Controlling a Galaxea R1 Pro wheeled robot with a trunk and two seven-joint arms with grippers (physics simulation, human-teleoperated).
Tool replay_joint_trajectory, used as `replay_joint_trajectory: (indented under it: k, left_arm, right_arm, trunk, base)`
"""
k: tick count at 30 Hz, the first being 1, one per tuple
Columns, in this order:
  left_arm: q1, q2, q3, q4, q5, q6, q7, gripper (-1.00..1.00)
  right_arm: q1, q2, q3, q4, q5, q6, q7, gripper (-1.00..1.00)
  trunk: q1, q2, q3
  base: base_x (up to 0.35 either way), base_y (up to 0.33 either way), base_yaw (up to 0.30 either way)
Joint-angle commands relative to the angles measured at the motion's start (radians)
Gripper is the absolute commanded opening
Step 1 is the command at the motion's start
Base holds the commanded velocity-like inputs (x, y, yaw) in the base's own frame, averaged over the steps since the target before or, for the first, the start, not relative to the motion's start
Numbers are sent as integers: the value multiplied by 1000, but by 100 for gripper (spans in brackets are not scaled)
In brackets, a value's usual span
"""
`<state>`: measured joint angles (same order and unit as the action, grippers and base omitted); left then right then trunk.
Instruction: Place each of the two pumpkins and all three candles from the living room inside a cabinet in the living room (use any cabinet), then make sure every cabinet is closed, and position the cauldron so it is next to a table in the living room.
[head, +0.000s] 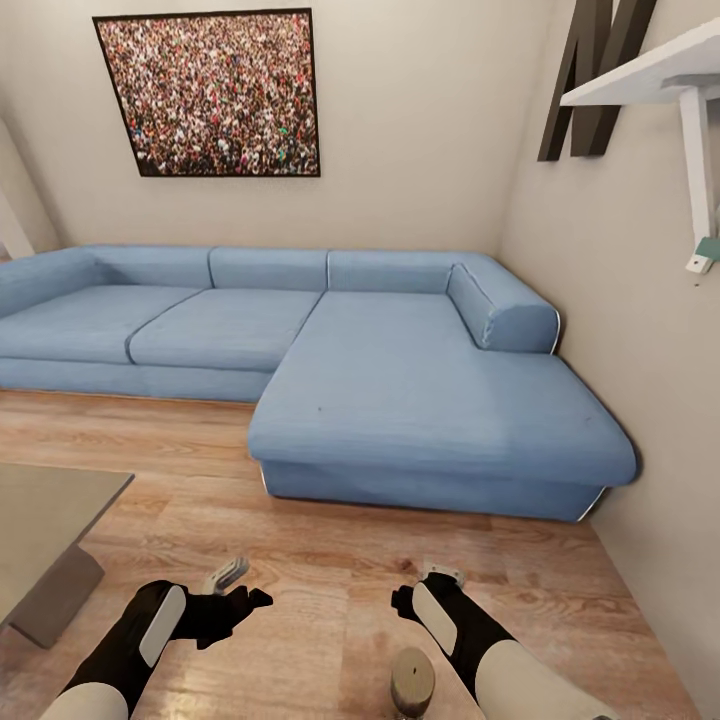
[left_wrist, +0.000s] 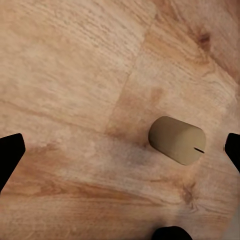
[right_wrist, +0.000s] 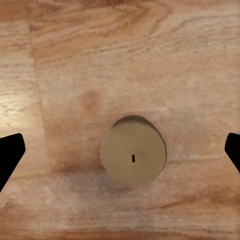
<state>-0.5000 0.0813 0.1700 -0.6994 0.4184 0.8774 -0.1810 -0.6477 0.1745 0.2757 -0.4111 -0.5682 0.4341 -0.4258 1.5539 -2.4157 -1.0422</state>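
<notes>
On my head camera, one candle (head: 411, 683) stands upright on the wood floor (head: 330, 560) at six o'clock, between my left gripper (head: 243, 592) and right gripper (head: 420, 588); blue sofa (head: 400, 390) ahead. On the left wrist camera the fingertips (left_wrist: 10, 152) sit wide apart above the candle (left_wrist: 177, 140). On the right wrist camera the fingertips (right_wrist: 10, 155) are spread too, the candle (right_wrist: 133, 157) centred below.

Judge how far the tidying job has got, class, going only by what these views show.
Done: nothing visibly. In hand: one candle stands on the wooden floor between the open, empty left gripper and right gripper. Left: stowing it, plus everything else in the task.
</notes>
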Motion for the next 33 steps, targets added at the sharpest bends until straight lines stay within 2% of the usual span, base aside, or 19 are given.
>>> replay_joint_trajectory:
  k: [1, 12, 20, 21, 22, 24, 27, 29, 33]
  left_arm:
    - [0, 0, 0, 0, 0, 0, 0, 100]
    - [0, 0, -1, 0, 1, 1, 0, 100]
    - [0, 5, 8, 1, 10, 6, -17, 100]
    - [0, 12, 21, 1, 16, 9, -37, 100]
    - [1, 33, 50, 1, 30, 14, -85, 100]
    - [1, 55, 80, 1, 40, 17, -147, 100]
    - [1, 83, 107, 3, 46, 41, -274, 100]
    - [1, 88, 113, 3, 46, 60, -317, 100]
    - [1, 95, 120, 1, 48, 79, -356, 100]
  right_arm:
    - [0, 0, 0, 0, 0, 1, 0, 100]
    - [0, 0, 0, 0, -2, 2, 0, 100]
    - [-1, 0, 2, 0, -1, 4, 1, 100]
    - [-1, 0, 2, 0, -2, 4, 2, 100]
    - [-1, 0, 2, 0, -2, 6, 4, 100]
    - [-1, 0, 2, 0, -3, 7, 6, 100]
    - [-1, 0, 2, 1, -3, 10, 7, 100]
    - [-1, 0, 2, 1, -3, 15, 7, 100]
    - [-1, 0, 2, 1, -3, 25, 7, 100]
  trunk:
    - [4, -7, -3]
    - [46, -84, -38]
    - [50, -86, -69]
    - [50, -86, -72]
    - [51, -87, -76]
    - [51, -87, -84]
    - [53, -88, -96]
    - [54, -88, -103]
    - [56, -89, -119]
  base:
    - [0, 0, 0]
    - [0, 0, 0]
    - [0, 0, 0]
    - [0, 0, 0]
    - [0, 0, 0]
    - [0, 0, 0]
    - [0, 0, 0]
    - [0, 0, 0]
    - [0, 0, 0]
